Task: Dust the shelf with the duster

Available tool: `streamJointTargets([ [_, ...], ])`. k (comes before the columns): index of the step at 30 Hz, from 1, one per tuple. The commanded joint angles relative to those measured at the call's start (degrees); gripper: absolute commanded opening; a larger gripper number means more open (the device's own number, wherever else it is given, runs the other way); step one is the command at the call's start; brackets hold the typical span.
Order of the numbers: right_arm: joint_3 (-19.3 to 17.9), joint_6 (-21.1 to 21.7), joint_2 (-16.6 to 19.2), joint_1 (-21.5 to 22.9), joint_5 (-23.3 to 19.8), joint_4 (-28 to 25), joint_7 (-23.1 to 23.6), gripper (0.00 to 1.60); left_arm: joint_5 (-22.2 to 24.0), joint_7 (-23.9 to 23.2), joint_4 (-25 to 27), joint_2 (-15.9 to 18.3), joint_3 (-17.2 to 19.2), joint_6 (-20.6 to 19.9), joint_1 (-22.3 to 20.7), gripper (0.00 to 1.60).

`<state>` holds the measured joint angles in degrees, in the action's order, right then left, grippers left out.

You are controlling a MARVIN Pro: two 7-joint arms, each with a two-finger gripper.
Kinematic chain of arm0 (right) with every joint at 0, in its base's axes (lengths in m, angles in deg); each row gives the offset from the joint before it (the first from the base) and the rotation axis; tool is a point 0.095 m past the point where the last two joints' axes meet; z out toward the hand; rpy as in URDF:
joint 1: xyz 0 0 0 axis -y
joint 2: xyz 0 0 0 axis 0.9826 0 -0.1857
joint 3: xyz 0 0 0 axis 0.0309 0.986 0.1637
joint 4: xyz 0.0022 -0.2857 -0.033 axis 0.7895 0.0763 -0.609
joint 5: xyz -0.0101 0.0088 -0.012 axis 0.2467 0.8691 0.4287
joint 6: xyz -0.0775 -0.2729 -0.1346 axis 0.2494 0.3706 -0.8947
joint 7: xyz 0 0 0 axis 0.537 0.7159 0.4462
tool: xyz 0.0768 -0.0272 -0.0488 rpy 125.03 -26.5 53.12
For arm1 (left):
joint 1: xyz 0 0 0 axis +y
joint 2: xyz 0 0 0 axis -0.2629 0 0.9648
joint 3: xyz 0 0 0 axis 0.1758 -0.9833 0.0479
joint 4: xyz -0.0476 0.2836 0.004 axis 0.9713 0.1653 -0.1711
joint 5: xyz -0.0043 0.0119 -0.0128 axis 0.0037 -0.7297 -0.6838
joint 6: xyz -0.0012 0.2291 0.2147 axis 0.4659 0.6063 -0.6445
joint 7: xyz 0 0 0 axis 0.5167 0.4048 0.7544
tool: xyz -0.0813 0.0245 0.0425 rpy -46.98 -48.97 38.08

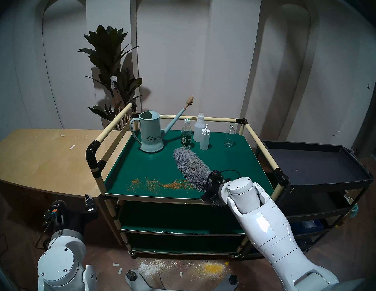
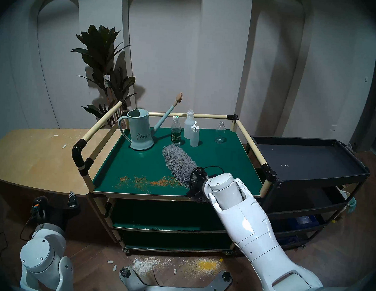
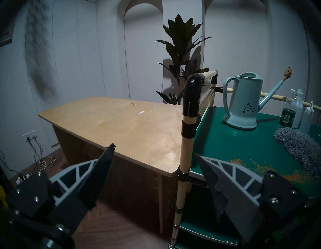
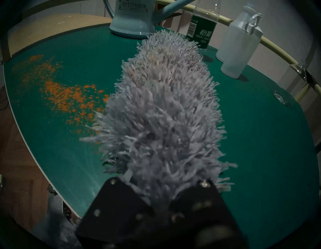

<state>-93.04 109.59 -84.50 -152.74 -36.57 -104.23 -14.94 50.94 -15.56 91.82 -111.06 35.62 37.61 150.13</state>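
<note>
Powder [image 1: 158,185] lies left of the duster [image 1: 190,167] on the shelf [image 1: 236,164]; my right pincer [image 1: 211,190] pinches its near end, long axis pointing away; left pincer [image 3: 154,175] spread, idle.

The right gripper [image 1: 210,188], closed on the duster [image 1: 191,168], reaches over the shelf's [image 1: 236,164] front right corner, while the left gripper [image 3: 154,175] hangs spread apart below its front left corner.

Pale walls with tall arched recesses [image 1: 171,42] fill the upper frame, dimly lit. A dark leafy potted plant [image 1: 111,71] stands upper left above a light wooden counter [image 1: 39,154]. Brown wood-plank floor [image 1: 12,230] spans the bottom; a black metal tray cart [image 1: 317,165] sits right.
</note>
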Motion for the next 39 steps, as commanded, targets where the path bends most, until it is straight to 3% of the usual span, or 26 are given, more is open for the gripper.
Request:
streamJointTargets([
  [1,5.1,0.6,-2.1,-2.0,0.1,3.4,2.3,0.00,0.5,0.7,1.4,-1.5,0.1,2.5,2.2,1.60],
  [20,12.6,-0.8,-3.3,-0.7,1.4,3.8,3.2,0.00,3.5,4.9,1.4,-4.7,0.6,8.2,8.3,1.60],
  [39,21.2,-2.8,-2.6,1.5,3.0,3.8,5.3,0.00,6.1,10.7,1.4,-6.6,-1.9,16.1,17.0,1.60],
])
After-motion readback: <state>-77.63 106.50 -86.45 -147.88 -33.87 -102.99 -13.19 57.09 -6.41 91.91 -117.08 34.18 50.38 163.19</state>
